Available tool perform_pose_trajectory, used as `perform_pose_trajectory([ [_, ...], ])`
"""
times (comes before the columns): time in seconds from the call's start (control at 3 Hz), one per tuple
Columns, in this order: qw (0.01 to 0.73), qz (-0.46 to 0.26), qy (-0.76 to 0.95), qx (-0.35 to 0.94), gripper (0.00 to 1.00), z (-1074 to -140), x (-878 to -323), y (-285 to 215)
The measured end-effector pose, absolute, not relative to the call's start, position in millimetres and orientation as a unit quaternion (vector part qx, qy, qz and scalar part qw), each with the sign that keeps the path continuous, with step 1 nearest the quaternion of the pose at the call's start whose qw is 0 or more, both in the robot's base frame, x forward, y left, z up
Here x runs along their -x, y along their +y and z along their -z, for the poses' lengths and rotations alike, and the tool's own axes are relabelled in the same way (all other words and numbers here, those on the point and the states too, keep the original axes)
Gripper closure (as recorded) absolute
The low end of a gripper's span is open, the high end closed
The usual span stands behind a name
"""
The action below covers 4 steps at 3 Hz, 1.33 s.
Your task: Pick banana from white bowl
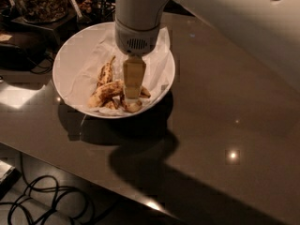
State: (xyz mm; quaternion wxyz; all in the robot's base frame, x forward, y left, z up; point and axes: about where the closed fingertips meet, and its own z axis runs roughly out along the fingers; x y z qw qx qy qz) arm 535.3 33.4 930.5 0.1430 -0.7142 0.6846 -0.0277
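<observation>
The white bowl sits on the dark table, lined with crumpled white paper. The banana, long, yellow and brown-spotted, lies across the bowl's front part. A slimmer banana with an upturned stem lies just behind it, and short stubby pieces lie at the front right. My gripper hangs straight down from the white arm into the bowl, its tip at the right end of the banana, among the pieces.
A container of dark snacks and other items stand behind the bowl at the back left. The table's front edge runs diagonally, with black cables on the floor below. The arm's shadow falls in front of the bowl.
</observation>
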Motion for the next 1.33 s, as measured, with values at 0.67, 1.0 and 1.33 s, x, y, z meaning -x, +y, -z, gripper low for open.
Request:
perform_pose_trajectory([
  [0.67, 0.134, 0.021, 0.679, 0.721, 0.3, -925, -543, 45],
  [1.0, 0.128, 0.004, 0.679, 0.723, 0.39, -921, -543, 50],
  [1.33, 0.119, -0.026, 0.682, 0.722, 0.43, -915, -543, 55],
])
